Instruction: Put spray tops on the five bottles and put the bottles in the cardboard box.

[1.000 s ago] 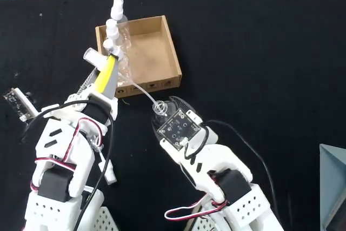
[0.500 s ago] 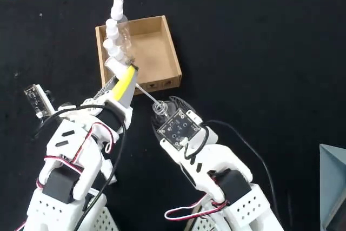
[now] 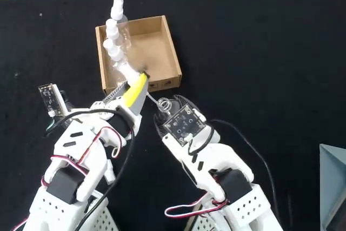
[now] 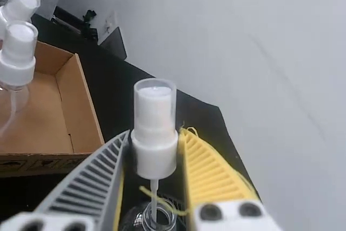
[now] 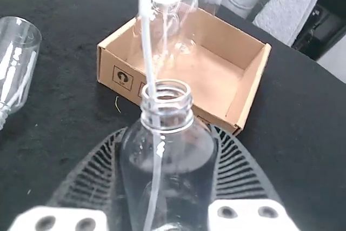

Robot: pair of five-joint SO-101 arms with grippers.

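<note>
My left gripper (image 4: 154,140) is shut on a white spray top (image 4: 155,125), held between its grey and yellow fingers. The top's thin tube (image 5: 148,74) runs down into the open neck of a clear bottle (image 5: 165,155). My right gripper (image 5: 165,142) is shut on that bottle and holds it upright. In the high view the left gripper (image 3: 133,81) sits just in front of the cardboard box (image 3: 162,52), close beside the right gripper (image 3: 164,104). Several capped bottles (image 3: 112,33) stand along the box's left wall.
A bare clear bottle (image 5: 15,63) lies on the black table beside the box (image 5: 238,74). A grey object (image 3: 333,187) sits at the table's right edge. The black cloth to the right of the box is open.
The left arm has swung from the box's left side toward the right gripper's bottle, bringing the spray top down close over its neck. The right gripper shifted slightly.
</note>
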